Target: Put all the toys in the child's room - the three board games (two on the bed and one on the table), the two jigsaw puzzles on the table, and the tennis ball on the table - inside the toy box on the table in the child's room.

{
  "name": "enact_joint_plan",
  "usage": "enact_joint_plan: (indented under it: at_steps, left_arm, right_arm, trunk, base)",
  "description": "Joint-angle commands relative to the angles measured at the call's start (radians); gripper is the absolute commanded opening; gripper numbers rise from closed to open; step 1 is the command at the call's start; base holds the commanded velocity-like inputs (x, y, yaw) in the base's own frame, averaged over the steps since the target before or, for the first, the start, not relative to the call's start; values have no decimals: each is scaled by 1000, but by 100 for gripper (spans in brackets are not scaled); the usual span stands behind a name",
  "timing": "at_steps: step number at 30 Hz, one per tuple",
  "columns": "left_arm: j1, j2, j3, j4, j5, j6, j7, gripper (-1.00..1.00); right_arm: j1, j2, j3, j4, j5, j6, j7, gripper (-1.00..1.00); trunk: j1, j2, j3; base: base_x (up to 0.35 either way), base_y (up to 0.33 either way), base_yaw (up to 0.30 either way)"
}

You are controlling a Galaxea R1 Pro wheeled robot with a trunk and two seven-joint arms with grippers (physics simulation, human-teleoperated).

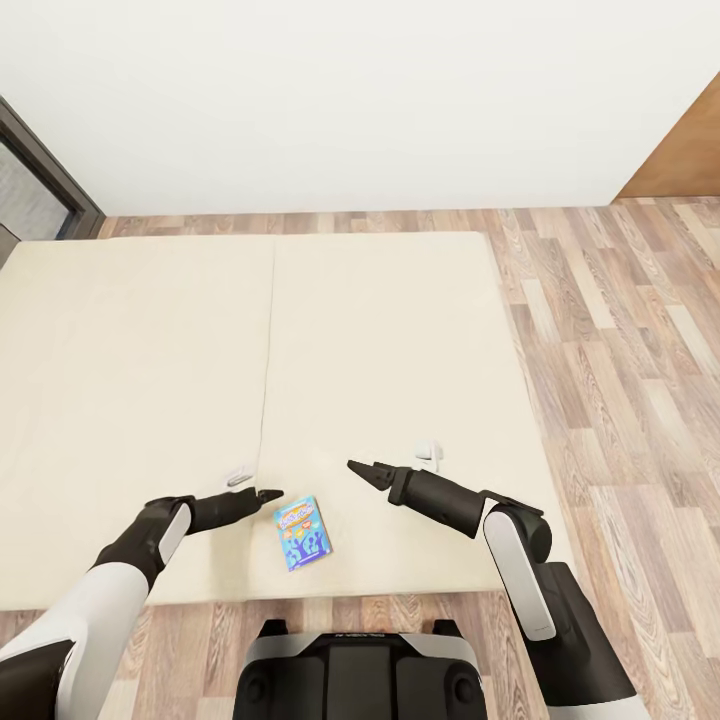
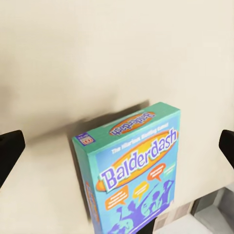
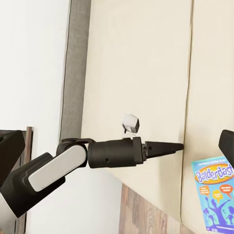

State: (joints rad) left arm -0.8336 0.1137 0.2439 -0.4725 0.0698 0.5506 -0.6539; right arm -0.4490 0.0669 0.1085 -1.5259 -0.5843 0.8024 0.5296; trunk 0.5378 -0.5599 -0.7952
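A light blue board game, printed "Balderdash", lies flat on the cream bed near its front edge. The left wrist view looks down on that box between two widely parted fingers. My left gripper hovers open just left of the box and holds nothing. Right of the box and a little farther back, my right gripper is open and empty above the mattress. The right wrist view takes in the left forearm and the box.
Wood-plank floor runs along the bed's right side and front. A white wall stands behind the bed. There is a brown door at the far right and a dark frame at the far left.
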Motion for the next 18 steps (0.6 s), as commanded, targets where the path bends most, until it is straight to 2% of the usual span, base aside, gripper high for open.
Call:
enact_joint_plan:
  at_steps: [1, 10, 18]
  left_arm:
    - [0, 0, 2, 0, 7, 10, -1, 100]
    - [1, -8, 2, 9, 8, 13, 6, 100]
    - [1, -15, 4, 63, 11, 9, 56, 100]
  right_arm:
    - [0, 1, -1, 0, -2, 6, 1, 100]
    - [0, 1, -1, 0, 0, 6, 1, 100]
    - [0, 1, 0, 0, 0, 6, 1, 100]
  trunk:
    - [0, -1, -1]
    - [0, -1, -7]
    - [0, -1, -13]
  base:
    - [0, 0, 0]
    - [0, 0, 0]
    - [0, 0, 0]
